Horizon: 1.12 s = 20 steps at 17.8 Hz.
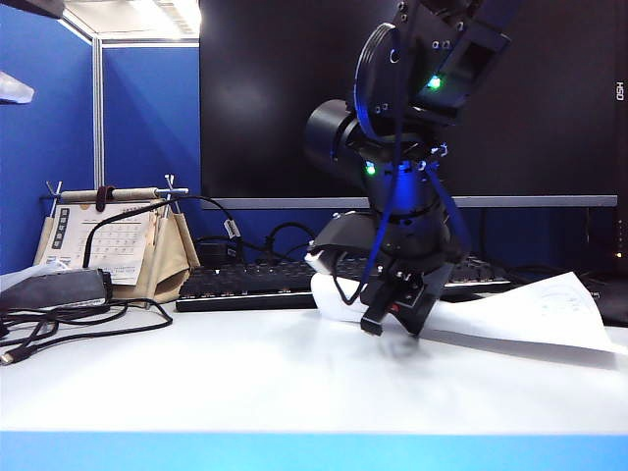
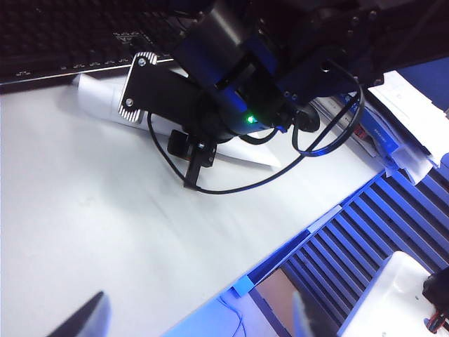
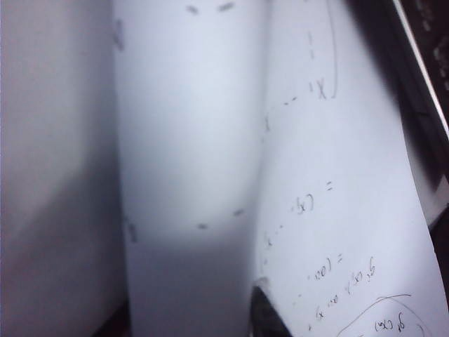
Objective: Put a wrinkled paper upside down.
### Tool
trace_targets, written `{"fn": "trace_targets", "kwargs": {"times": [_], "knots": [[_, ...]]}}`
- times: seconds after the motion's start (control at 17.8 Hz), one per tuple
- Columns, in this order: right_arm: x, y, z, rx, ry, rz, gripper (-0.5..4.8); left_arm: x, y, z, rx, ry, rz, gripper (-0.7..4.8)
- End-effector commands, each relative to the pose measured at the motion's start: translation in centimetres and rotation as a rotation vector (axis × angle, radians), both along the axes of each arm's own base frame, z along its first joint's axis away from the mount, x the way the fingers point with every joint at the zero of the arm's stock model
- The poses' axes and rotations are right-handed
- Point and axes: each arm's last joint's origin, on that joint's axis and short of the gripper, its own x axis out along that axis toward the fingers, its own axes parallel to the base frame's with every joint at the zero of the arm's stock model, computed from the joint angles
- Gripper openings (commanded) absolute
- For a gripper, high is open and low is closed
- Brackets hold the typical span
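Note:
The wrinkled paper [image 1: 549, 304] is a white sheet lying in front of the keyboard, with its left part curled up. My right gripper [image 1: 392, 319] points down onto that curled part, near the middle of the exterior view. In the right wrist view, a raised fold of the paper [image 3: 189, 140] with blue pen marks fills the gap between the two dark fingertips of the right gripper [image 3: 186, 326], which press on it from both sides. The left gripper [image 2: 196, 323] hangs open and empty above the table's front edge. From there it looks at the right arm [image 2: 231, 105] and the paper [image 2: 98, 98].
A black keyboard [image 1: 255, 280] lies behind the paper under a dark monitor [image 1: 294, 98]. A desk calendar on a tan stand [image 1: 103, 235], a black box [image 1: 54, 289] and loose cables [image 1: 59, 324] sit at the left. Stacked papers [image 2: 407, 105] lie beyond the table's edge.

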Motion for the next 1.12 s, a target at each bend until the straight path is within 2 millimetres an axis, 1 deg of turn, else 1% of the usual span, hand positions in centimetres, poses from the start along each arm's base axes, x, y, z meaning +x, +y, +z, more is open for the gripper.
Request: {"fn": "trace_targets", "kwargs": {"times": [0.06, 0.11, 0.22, 0.28, 0.34, 0.45, 0.56, 0.67, 0.79, 0.9, 1.07, 1.12], "knots": [[-1.9, -1.5, -3.5, -0.096, 0.284, 0.023, 1.1, 0.0, 0.0, 0.3, -0.011, -0.012, -0.003, 3.41], [-2.0, -1.6, -3.4, -0.099, 0.289, 0.023, 0.83, 0.0, 0.0, 0.3, -0.011, -0.013, -0.003, 3.41], [-2.1, -1.5, -2.9, -0.085, 0.286, 0.021, 0.83, 0.0, 0.0, 0.3, -0.011, -0.013, -0.003, 3.41], [-2.2, -1.4, -1.7, 0.003, 0.279, 0.012, 0.83, 0.0, 0.0, 0.3, -0.01, -0.014, -0.002, 3.41], [-2.3, -1.3, -1.0, 0.054, 0.277, 0.008, 0.82, 0.0, 0.0, 0.3, -0.01, -0.014, -0.002, 3.41], [-2.7, -1.0, 2.3, 0.219, 0.235, 0.016, 0.55, 0.0, 0.0, 0.3, -0.009, -0.015, 0.002, 3.41], [-3.6, -0.8, 5.2, 0.296, 0.183, 0.058, 0.53, 0.1, 0.0, 0.3, 0.001, -0.026, 0.013, 3.41], [-5.2, -0.2, 8.3, 0.361, 0.122, 0.122, 0.52, 0.1, 0.0, 0.3, 0.011, -0.039, 0.014, 3.41], [-7.3, 0.4, 11.3, 0.425, 0.05, 0.195, 0.51, 0.1, 0.0, 0.3, 0.013, -0.042, 0.016, 3.41], [-9.2, 0.7, 13.8, 0.484, -0.008, 0.256, 0.51, 0.1, 0.0, 0.3, 0.011, -0.051, 0.015, 3.41], [-11.6, 0.3, 16.9, 0.624, -0.047, 0.271, 0.51, 0.1, 0.0, 0.4, 0.01, -0.052, 0.015, 3.41], [-12.3, -0.4, 18.2, 0.742, -0.023, 0.255, 0.51, 0.1, 0.0, 0.4, 0.009, -0.054, 0.015, 3.41]]}}
